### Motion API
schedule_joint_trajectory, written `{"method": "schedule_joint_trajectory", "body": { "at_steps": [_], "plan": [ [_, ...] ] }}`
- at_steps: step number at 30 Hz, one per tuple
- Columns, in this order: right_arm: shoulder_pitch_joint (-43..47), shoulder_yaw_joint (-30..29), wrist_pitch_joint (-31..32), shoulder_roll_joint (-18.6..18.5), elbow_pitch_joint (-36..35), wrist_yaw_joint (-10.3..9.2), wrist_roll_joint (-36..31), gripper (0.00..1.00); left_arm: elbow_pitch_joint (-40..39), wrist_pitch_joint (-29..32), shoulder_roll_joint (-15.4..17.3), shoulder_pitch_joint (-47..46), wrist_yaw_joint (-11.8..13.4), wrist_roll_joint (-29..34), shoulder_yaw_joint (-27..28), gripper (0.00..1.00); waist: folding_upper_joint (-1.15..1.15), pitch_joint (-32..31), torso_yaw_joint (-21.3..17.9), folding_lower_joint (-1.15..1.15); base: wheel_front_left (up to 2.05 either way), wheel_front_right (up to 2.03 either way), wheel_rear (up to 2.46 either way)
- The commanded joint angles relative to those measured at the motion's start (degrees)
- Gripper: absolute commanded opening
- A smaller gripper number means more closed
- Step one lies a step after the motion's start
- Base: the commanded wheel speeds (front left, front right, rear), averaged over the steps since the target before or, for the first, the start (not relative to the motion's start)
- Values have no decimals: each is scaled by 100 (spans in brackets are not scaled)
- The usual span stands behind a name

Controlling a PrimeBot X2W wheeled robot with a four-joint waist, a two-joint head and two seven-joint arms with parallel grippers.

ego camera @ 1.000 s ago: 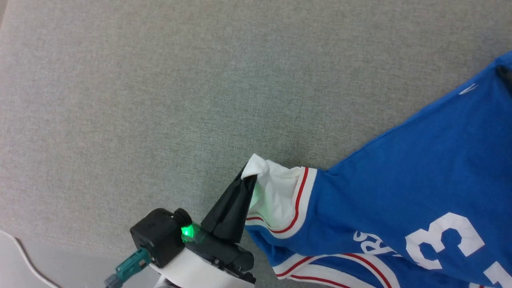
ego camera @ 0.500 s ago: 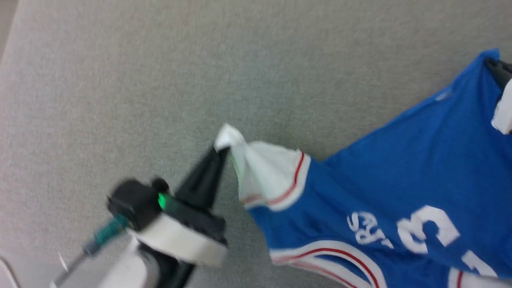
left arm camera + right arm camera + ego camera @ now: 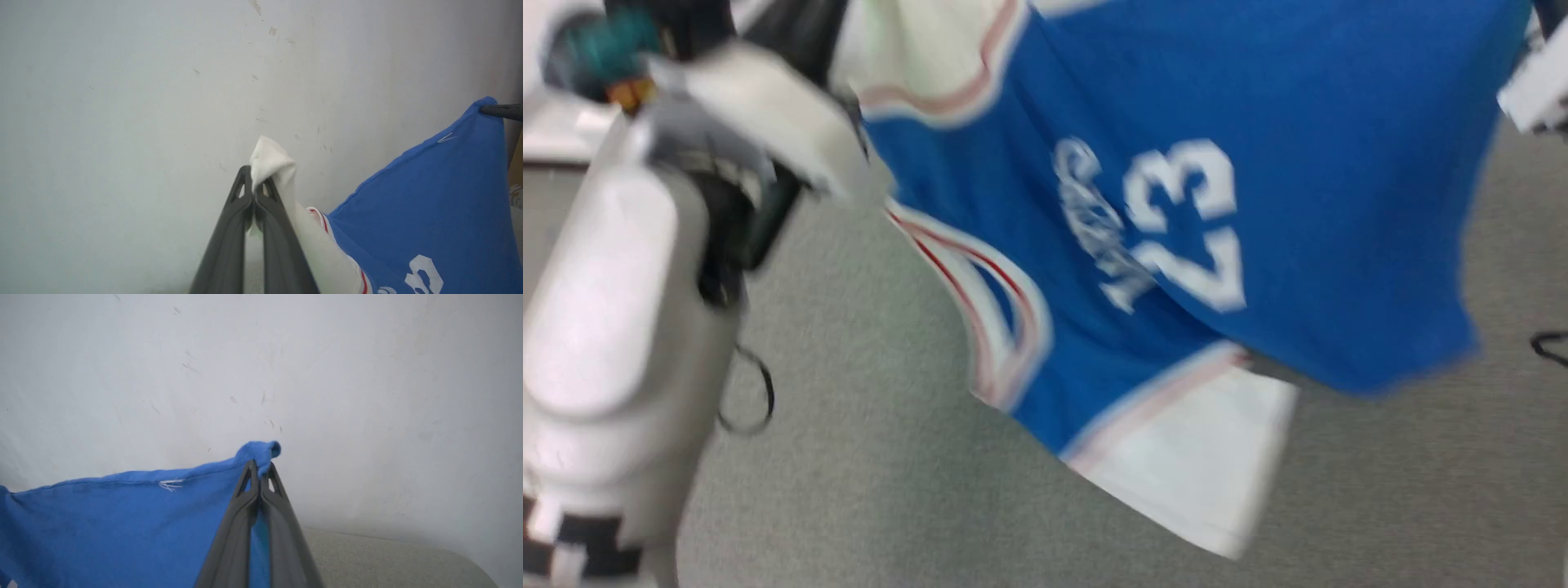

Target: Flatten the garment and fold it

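The royal-blue garment [image 3: 1298, 122] hangs in the air above the grey surface, stretched between both grippers, with its white "23" print [image 3: 1188, 220] facing me and blurred. One white sleeve [image 3: 1201, 465] dangles at its lower edge. My left gripper [image 3: 255, 179] is shut on the bunched tip of the other white sleeve [image 3: 271, 157]. My right gripper [image 3: 260, 469] is shut on a blue corner [image 3: 261, 451] of the garment's hem. In the left wrist view a dark finger of the right gripper [image 3: 502, 111] pins that blue corner at the far right.
The grey fabric surface [image 3: 849, 457] lies below the hanging cloth. My pale left forearm [image 3: 605, 286] stands at the left with a thin cable loop [image 3: 747, 392] beside it. A pale scuffed wall [image 3: 122, 102] is ahead of both wrists.
The garment has been lifted off the grey surface and now hangs spread between the two raised grippers. The head camera has shifted too, so the whole picture has moved.
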Motion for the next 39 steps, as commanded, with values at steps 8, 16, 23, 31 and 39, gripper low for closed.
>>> {"method": "schedule_joint_trajectory", "body": {
  "at_steps": [8, 16, 23, 31, 39],
  "plan": [
    [-980, 312, 31, 334, 546, -6, -176, 0, 1013, 670, 23, -1545, -89, -145, 130, 0, 0, -889, -883, 1, 0, 0, 0],
    [-1833, 439, 563, 428, 759, -6, -173, 0, 1325, 1371, 82, -2788, 151, -107, 243, 0, 0, -351, -1198, 1, 0, 0, 0],
    [-2865, 130, 659, 508, 932, -6, -421, 0, 1491, 1082, -188, -4125, 424, 288, 163, 0, 0, 938, -1319, 1, 0, 0, 0],
    [-3990, -95, -163, 743, 1537, -6, -763, 0, 2199, -311, -364, -5553, 455, 846, 56, 0, 0, 2096, -1563, 1, 0, 0, 0],
    [-4584, -106, -902, 669, 2088, -6, -892, 0, 2823, -1094, -485, -6293, 347, 839, 103, 0, 0, 2646, -1636, 1, 0, 0, 0]
  ]
}}
